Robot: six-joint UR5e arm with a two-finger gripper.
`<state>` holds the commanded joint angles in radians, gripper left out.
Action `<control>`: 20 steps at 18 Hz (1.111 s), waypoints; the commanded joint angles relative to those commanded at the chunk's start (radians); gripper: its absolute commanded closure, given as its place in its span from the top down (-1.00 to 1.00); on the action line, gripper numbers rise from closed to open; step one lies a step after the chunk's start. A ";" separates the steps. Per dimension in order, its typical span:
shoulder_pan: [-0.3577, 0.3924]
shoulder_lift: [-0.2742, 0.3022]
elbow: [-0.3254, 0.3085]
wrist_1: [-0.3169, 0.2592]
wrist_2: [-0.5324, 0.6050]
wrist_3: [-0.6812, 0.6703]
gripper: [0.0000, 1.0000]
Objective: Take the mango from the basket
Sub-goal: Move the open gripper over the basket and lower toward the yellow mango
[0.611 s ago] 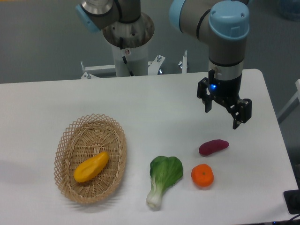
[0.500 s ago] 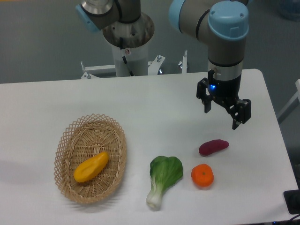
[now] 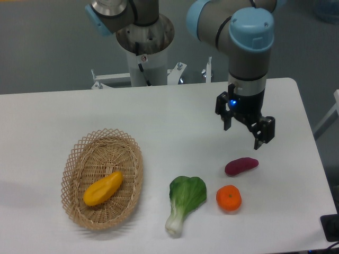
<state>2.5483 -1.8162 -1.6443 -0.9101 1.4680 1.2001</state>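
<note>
The yellow-orange mango (image 3: 103,189) lies inside the tan wicker basket (image 3: 79,155) at the front left of the white table. My gripper (image 3: 243,135) hangs open and empty above the table at the right, far from the basket. It is high above the table, near the purple sweet potato (image 3: 241,165). Nothing is between its fingers.
A round orange tangerine (image 3: 229,198) sits in front of the sweet potato. A green bok choy (image 3: 184,201) lies between the basket and the tangerine. The arm's base column (image 3: 144,58) stands behind the table's far edge.
My gripper has moved a little to the left, towards the table's middle. The produce and basket have not moved.
</note>
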 joint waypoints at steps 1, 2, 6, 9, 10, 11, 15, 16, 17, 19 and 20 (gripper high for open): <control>-0.026 -0.005 -0.009 0.025 0.000 -0.042 1.00; -0.052 -0.009 -0.014 0.028 0.000 -0.092 1.00; -0.178 -0.061 -0.011 0.037 0.003 -0.315 1.00; -0.258 -0.089 -0.012 0.037 0.002 -0.417 1.00; -0.288 -0.103 -0.012 0.037 0.003 -0.433 1.00; -0.313 -0.109 -0.009 0.036 0.000 -0.436 1.00; -0.382 -0.155 -0.011 0.037 0.000 -0.444 1.00; -0.399 -0.170 -0.006 0.042 0.000 -0.441 1.00; -0.413 -0.182 0.003 0.042 0.000 -0.435 1.00; -0.425 -0.204 0.006 0.046 0.000 -0.433 1.00; -0.443 -0.212 0.006 0.048 0.002 -0.435 1.00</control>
<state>2.1048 -2.0278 -1.6383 -0.8621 1.4695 0.7655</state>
